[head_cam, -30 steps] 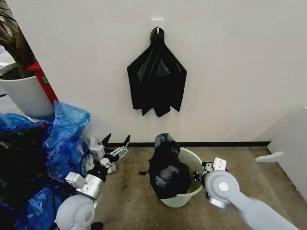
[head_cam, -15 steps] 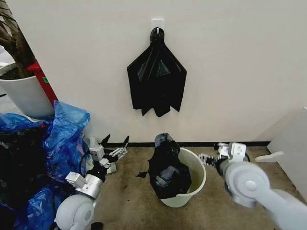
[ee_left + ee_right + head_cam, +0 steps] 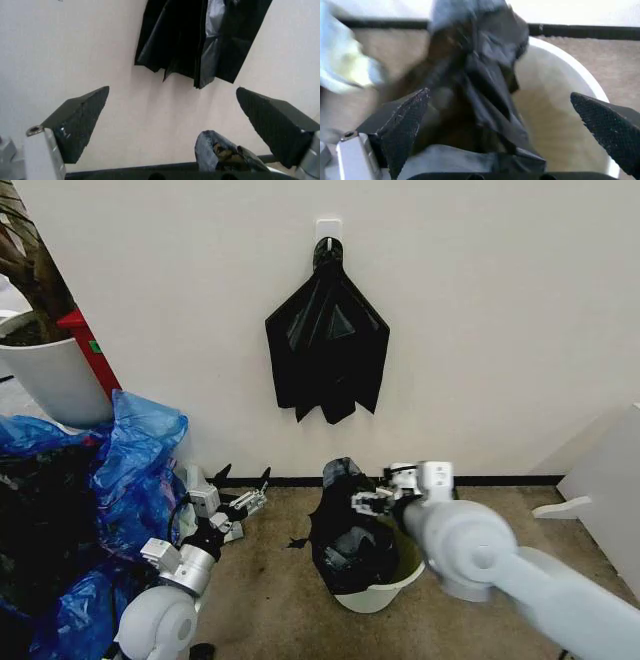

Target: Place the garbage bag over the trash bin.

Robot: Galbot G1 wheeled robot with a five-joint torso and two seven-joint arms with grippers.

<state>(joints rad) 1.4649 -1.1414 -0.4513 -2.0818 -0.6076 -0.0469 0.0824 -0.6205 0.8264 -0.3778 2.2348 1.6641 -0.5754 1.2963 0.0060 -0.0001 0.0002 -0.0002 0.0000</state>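
Reaching over the trash bin (image 3: 385,595) on the stained brown floor (image 3: 270,600), the right gripper (image 3: 372,501) hangs spread and empty above the garbage bag (image 3: 345,535) draped on the bin's nine-o'clock rim. Left gripper (image 3: 243,480) waits released at nine o'clock beside blue bags (image 3: 135,450). Beyond, at twelve, another black bag (image 3: 327,355) hangs on the white wall (image 3: 500,320).
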